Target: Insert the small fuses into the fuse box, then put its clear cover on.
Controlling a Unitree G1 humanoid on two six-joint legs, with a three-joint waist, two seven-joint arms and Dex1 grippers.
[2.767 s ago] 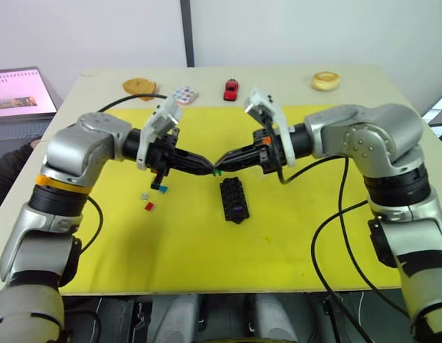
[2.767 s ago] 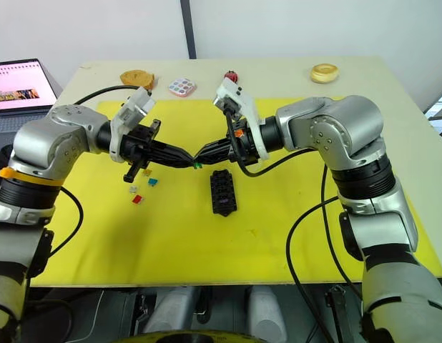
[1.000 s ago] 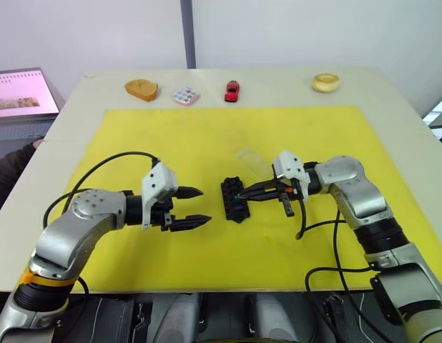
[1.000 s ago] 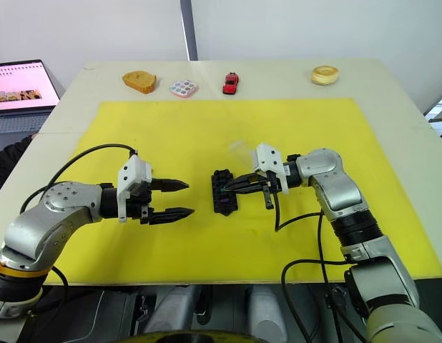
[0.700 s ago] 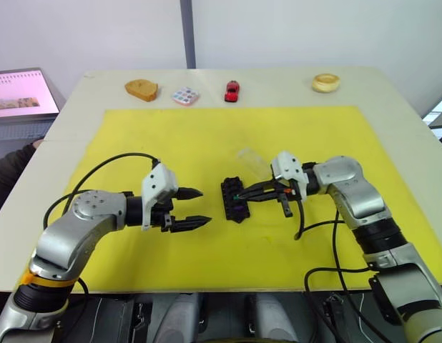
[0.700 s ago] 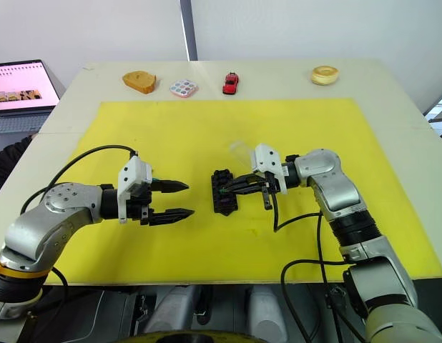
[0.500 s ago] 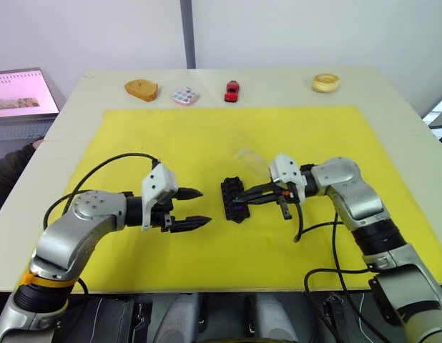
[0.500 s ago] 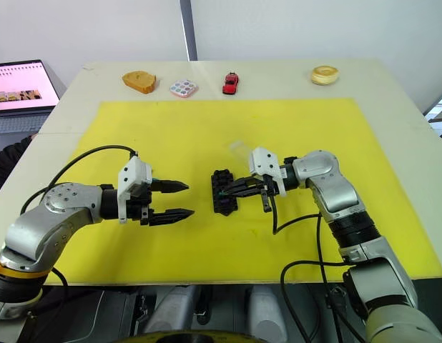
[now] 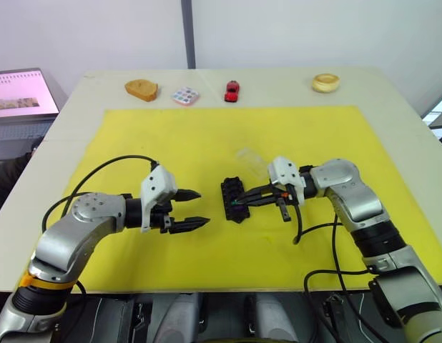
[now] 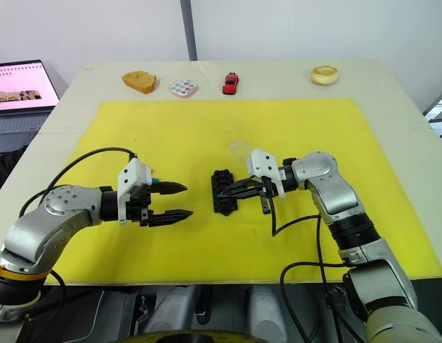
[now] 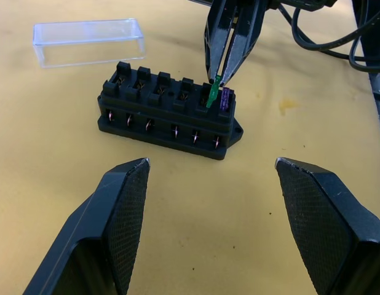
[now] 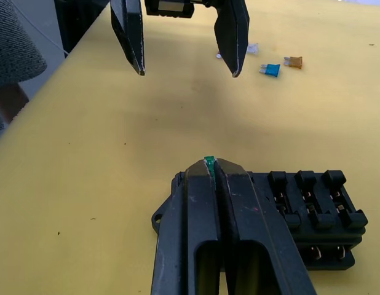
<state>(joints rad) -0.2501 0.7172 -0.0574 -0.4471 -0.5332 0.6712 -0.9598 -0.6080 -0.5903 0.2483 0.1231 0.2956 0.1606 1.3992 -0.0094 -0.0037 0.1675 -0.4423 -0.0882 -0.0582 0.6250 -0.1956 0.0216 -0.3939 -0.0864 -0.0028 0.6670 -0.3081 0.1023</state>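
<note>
Your right gripper (image 11: pixel 222 72) pinches a green fuse (image 11: pixel 211 98) over the fuse box (image 11: pixel 168 112) (beside a seated purple fuse (image 11: pixel 225 98)); the clear cover (image 11: pixel 88 41) lies just behind.

My surface (image 9: pixel 393 86) is pale, with a yellow mat (image 9: pixel 207 136) spread over most of it. Along the far edge, off the mat, lie a brown round piece (image 9: pixel 141 88), a white tile with coloured dots (image 9: pixel 185 95), a red toy car (image 9: pixel 232 90) and a pale ring (image 9: pixel 325 82)

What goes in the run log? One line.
right gripper: shut on green fuse over fuse box | left gripper: open
</note>
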